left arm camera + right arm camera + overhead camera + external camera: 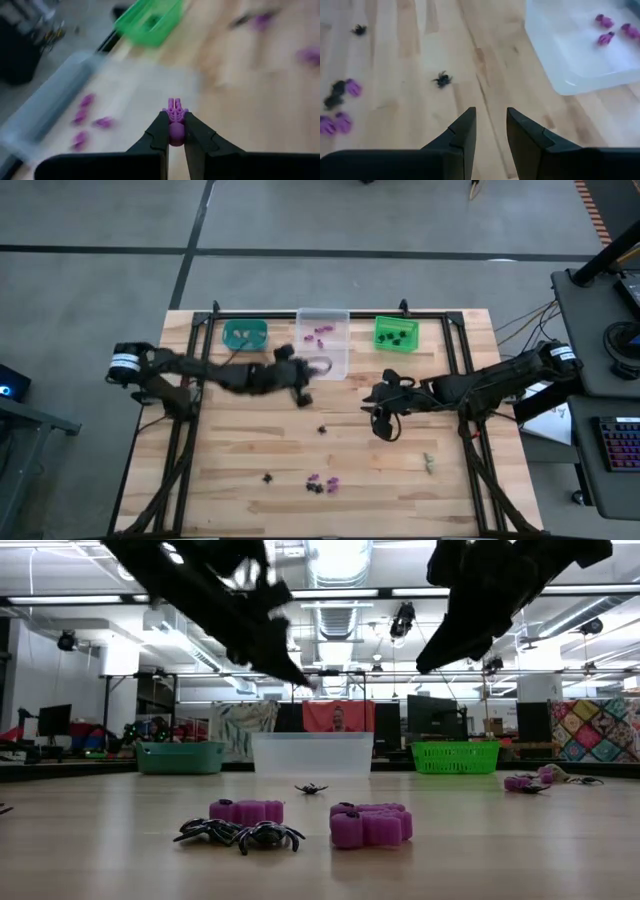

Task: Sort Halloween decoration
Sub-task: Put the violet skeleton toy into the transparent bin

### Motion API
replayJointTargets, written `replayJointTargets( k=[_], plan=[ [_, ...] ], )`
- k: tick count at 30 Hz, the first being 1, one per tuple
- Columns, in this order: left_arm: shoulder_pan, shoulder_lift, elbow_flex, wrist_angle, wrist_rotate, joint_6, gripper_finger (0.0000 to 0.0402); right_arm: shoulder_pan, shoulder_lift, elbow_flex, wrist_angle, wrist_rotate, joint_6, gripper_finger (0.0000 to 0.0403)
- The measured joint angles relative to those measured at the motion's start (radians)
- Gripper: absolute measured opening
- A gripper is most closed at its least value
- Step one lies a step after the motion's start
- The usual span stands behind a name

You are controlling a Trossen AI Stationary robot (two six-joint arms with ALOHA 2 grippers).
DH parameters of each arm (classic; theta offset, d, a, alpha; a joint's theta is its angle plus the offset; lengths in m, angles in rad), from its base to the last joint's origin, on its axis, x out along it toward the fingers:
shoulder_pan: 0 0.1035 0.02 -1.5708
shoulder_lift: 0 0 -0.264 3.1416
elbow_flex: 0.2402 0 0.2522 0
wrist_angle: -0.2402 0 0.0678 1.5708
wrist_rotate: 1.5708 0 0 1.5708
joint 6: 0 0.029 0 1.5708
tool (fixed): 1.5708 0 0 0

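While left gripper [173, 131] pinches purple trinket [175, 116], clear bin [324, 340] holds purple ones, right gripper [490, 131] parted, empty.

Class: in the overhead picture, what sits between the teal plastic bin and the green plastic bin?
The clear plastic bin, holding small purple trinkets, shown in the high view.

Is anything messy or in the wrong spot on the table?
Nothing looks broken or spilled. A few trinkets still lie loose on the wooden table, unsorted. The left gripper pinches a purple trinket near the clear bin; the right gripper hangs open, empty.
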Motion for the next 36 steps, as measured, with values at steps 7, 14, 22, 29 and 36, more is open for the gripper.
replayJointTargets(
  k=[7,14,22,29,36],
  plan=[
    [0.243,0.100,0.121,-0.150,0.171,0.063,0.0008,-0.035,0.000,-0.011,0.003,0.072,-0.006,0.0095],
    [0.328,0.174,0.158,-0.175,0.167,0.041,0.0019,-0.035,0.000,-0.012,0.005,0.065,0.061,0.0095],
    [0.340,0.188,0.157,-0.178,0.161,0.062,0.0047,-0.035,0.001,-0.013,0.000,0.064,0.101,0.0095],
    [0.339,0.188,0.157,-0.177,0.161,0.063,0.0074,-0.034,0.001,-0.013,0.000,0.064,0.101,0.0095],
    [0.336,0.181,0.155,-0.178,0.161,0.050,0.0115,-0.034,0.001,-0.013,0.000,0.064,0.115,0.0095]
  ],
)
